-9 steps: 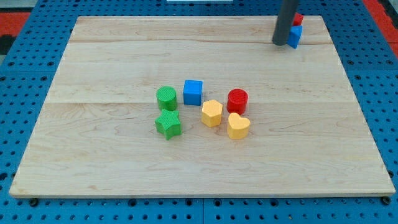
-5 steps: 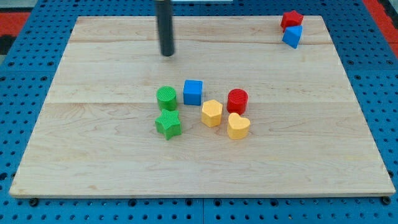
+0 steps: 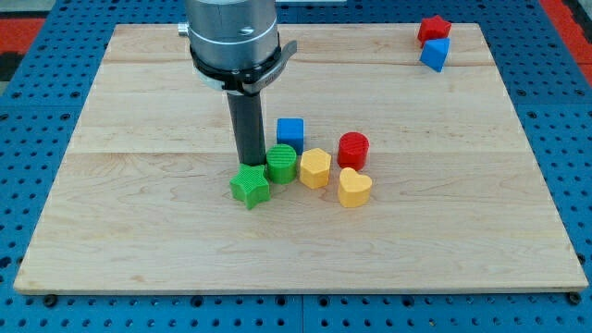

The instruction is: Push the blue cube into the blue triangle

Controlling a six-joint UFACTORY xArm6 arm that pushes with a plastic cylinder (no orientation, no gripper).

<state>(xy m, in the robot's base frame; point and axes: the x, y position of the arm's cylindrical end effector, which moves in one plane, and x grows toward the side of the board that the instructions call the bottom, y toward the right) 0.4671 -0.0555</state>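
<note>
The blue cube [image 3: 289, 131] sits near the board's middle. The blue triangle [image 3: 435, 54] lies at the view's top right, just below a red block [image 3: 433, 28]. My tip [image 3: 249, 164] rests on the board to the lower left of the blue cube, just left of the green cylinder [image 3: 281, 163] and just above the green star [image 3: 250, 186]. The green cylinder lies directly below the blue cube and touches the yellow hexagon [image 3: 314, 167].
A red cylinder [image 3: 352, 150] and a yellow heart [image 3: 354, 187] lie right of the yellow hexagon. The arm's grey housing [image 3: 232, 37] hangs over the board's upper left. The wooden board [image 3: 139, 231] lies on a blue pegboard.
My tip has moved from the view's top right, across the top, down to the cluster. The green cylinder has shifted right and down, now below the blue cube and against the yellow hexagon.
</note>
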